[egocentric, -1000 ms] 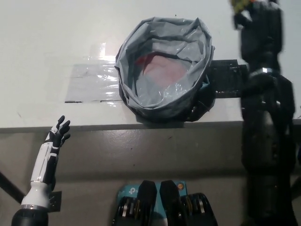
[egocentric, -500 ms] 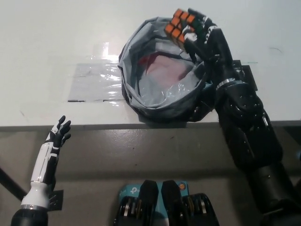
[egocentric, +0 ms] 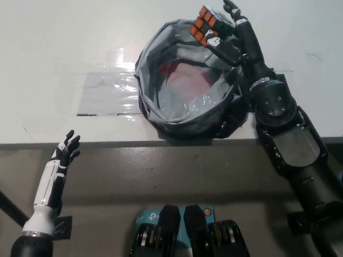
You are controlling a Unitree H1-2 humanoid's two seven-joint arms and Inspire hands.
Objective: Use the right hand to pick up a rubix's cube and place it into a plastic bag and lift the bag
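Note:
A grey plastic bag [egocentric: 161, 101] stands open on the white table [egocentric: 53, 43], something reddish showing through its bottom. My black right hand [egocentric: 231, 38] reaches in from the right over the bag's far rim. It is letting go of the Rubik's cube [egocentric: 204, 24], whose orange face points up and left, and one finger sticks straight up past it. The cube hangs above the back rim of the bag, just inside its opening. My white left hand [egocentric: 66, 153] rests low at the left, below the table's front edge, fingers apart and holding nothing.
A clear plastic sheet [egocentric: 104, 93] lies flat on the table left of the bag. The table's front edge [egocentric: 107, 143] runs across the picture, with a grey floor below it. A dark flat piece [egocentric: 240, 115] shows under the bag's right side.
My right arm came down from the upper right carrying the cube to the bag's far rim. Since half a second ago the hand has turned and one finger has straightened upward.

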